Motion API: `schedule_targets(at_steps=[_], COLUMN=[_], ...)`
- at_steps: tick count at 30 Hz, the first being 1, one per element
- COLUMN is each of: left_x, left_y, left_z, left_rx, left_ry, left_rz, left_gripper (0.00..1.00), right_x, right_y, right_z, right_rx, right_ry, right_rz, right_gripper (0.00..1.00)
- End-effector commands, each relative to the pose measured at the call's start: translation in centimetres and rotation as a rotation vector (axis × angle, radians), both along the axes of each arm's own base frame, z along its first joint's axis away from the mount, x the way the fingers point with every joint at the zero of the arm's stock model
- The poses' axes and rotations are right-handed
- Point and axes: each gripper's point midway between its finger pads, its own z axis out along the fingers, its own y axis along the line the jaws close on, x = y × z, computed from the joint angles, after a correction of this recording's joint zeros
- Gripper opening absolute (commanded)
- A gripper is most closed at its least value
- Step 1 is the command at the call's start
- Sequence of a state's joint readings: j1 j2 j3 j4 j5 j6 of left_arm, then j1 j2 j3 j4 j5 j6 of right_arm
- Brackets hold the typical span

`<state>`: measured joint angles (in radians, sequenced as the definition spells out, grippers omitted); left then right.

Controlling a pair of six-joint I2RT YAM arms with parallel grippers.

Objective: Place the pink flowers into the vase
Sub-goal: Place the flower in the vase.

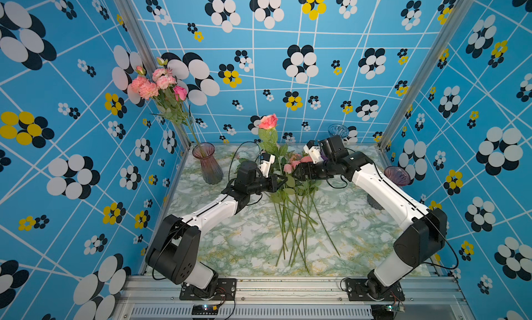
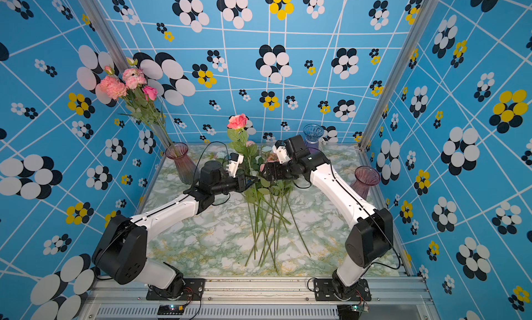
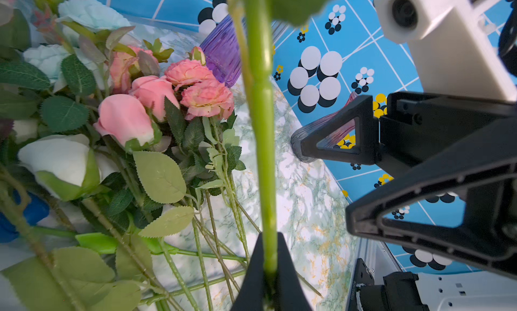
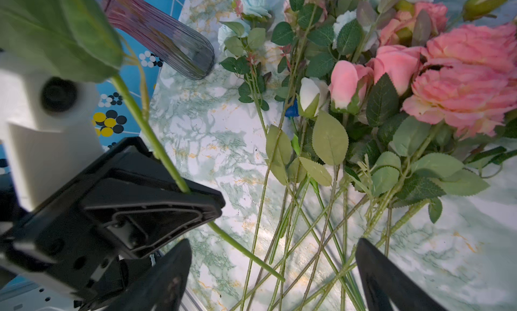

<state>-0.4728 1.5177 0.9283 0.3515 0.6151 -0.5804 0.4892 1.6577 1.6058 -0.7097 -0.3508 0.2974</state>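
Observation:
My left gripper (image 1: 283, 179) (image 3: 270, 267) is shut on the green stem of a pink rose (image 1: 268, 121), which it holds upright above the table. My right gripper (image 1: 293, 171) (image 4: 272, 246) stands open just beside that stem, with only loose stems lying below its fingers. More pink flowers (image 3: 151, 99) (image 4: 461, 80) lie in a pile mid-table, their stems (image 1: 290, 226) fanned toward the front. A pinkish ribbed glass vase (image 1: 207, 163) (image 2: 180, 163) at the back left holds several pink flowers (image 1: 155, 84).
A blue vase (image 1: 338, 130) stands at the back. A purple vase (image 1: 397, 176) stands at the right edge behind my right arm. Pale blue flowers (image 3: 89, 13) and a white rosebud (image 3: 58, 158) are mixed into the pile. Patterned walls close in three sides.

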Motion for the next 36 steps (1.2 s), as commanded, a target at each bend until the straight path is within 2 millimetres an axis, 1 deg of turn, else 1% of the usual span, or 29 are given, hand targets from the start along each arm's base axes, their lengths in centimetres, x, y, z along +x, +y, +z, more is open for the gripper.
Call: schedule_targets(at_steps=[1, 4, 7, 11, 16, 21, 24, 25, 29, 36], left_x=[-0.5, -0.5, -0.6, -1.1, -1.4, -1.6, -1.7, -1.7, -1.9, -1.9], left_y=[-0.7, -0.8, -1.0, -1.6, -2.0, -2.1, -2.1, -2.1, -2.3, -2.2], left_z=[0.7, 0.7, 0.7, 0.7, 0.5, 0.8, 0.9, 1.0, 0.8, 0.7], left_rx=[-0.047, -0.052, -0.059, -0.061, -0.061, -0.064, -0.068, -0.069, -0.068, -0.07], left_ry=[-0.025, -0.02, -0.015, -0.013, -0.01, -0.017, -0.02, -0.02, -0.016, -0.016], left_rz=[-0.061, -0.065, -0.07, -0.087, -0.098, -0.104, -0.105, -0.105, -0.113, -0.108], left_gripper=[0.0, 0.0, 0.0, 0.0, 0.0, 0.0, 0.0, 0.0, 0.0, 0.0], right_x=[0.7, 0.8, 0.9, 1.0, 1.1, 1.6, 1.9, 2.0, 2.0, 1.9], right_y=[1.1, 1.5, 2.1, 3.1, 4.1, 4.3, 4.4, 4.5, 5.4, 6.5], right_z=[2.0, 2.5, 2.6, 2.5, 2.3, 2.2, 2.1, 2.0, 2.1, 1.6], right_rx=[0.072, 0.085, 0.091, 0.097, 0.096, 0.086, 0.083, 0.084, 0.096, 0.099], right_ry=[-0.026, -0.037, -0.034, -0.03, -0.026, -0.031, -0.03, -0.025, -0.021, -0.001], right_rz=[0.013, 0.02, 0.031, 0.052, 0.068, 0.062, 0.061, 0.063, 0.08, 0.104], right_gripper=[0.88, 0.84, 0.79, 0.72, 0.66, 0.59, 0.5, 0.49, 0.44, 0.34])
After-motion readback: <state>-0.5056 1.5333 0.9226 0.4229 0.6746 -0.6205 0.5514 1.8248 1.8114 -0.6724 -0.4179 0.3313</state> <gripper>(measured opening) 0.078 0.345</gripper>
